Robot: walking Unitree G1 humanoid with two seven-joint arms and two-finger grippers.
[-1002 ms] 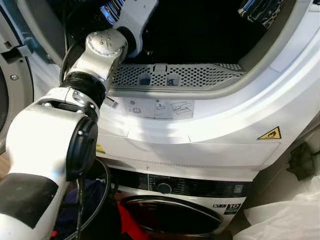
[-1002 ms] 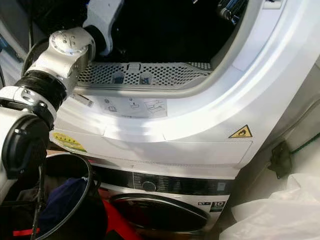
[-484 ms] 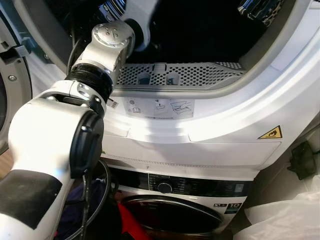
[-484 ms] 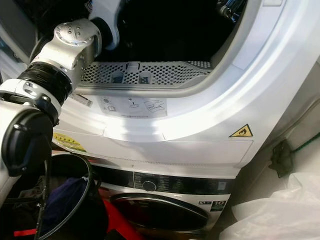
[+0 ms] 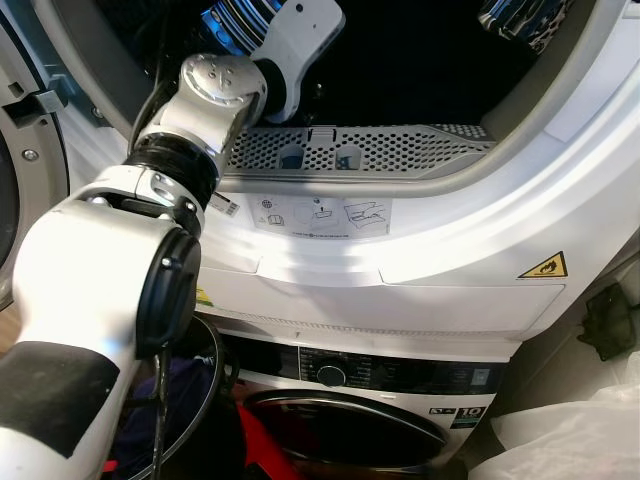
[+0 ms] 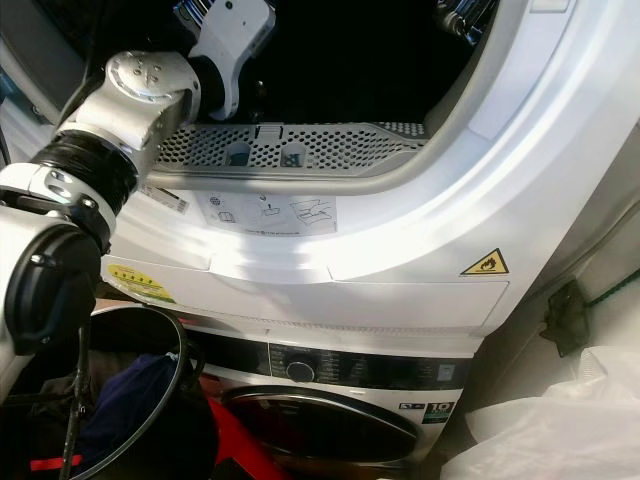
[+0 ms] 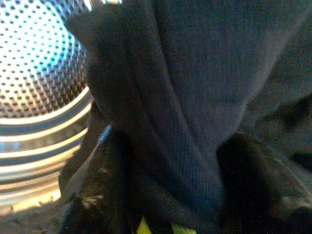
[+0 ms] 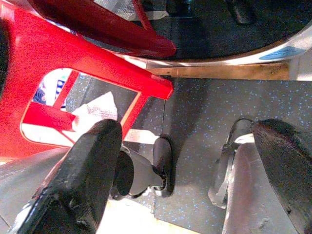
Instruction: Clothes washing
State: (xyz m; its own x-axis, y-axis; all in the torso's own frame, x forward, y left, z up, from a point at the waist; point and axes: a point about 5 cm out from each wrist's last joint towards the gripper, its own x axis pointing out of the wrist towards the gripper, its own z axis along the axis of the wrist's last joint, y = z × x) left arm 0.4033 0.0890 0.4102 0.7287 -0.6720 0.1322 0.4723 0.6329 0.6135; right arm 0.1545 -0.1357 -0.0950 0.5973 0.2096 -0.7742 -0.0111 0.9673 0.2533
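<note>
My left arm [image 5: 215, 95] reaches up into the open drum [image 5: 400, 60] of the upper machine. In the left wrist view a dark blue knitted garment [image 7: 195, 97] hangs bunched between the black fingers of my left gripper [image 7: 170, 209], which is shut on it, close to the perforated steel drum wall [image 7: 39, 73]. My right gripper [image 8: 185, 180] hangs low and open above the speckled floor, with nothing between its fingers [image 8: 83, 185].
A perforated lint grille [image 5: 380, 150] lines the drum's lower lip. Below is a second machine with a dial [image 5: 330, 375] and dark door [image 5: 340, 430]. A black-rimmed basket holding blue cloth [image 6: 130, 400] stands at left beside red plastic [image 8: 73, 58]. A white bag [image 5: 570, 435] lies at right.
My left arm has turned at the drum's mouth, and its white wrist section now sticks out up and to the right. The rest is unchanged.
</note>
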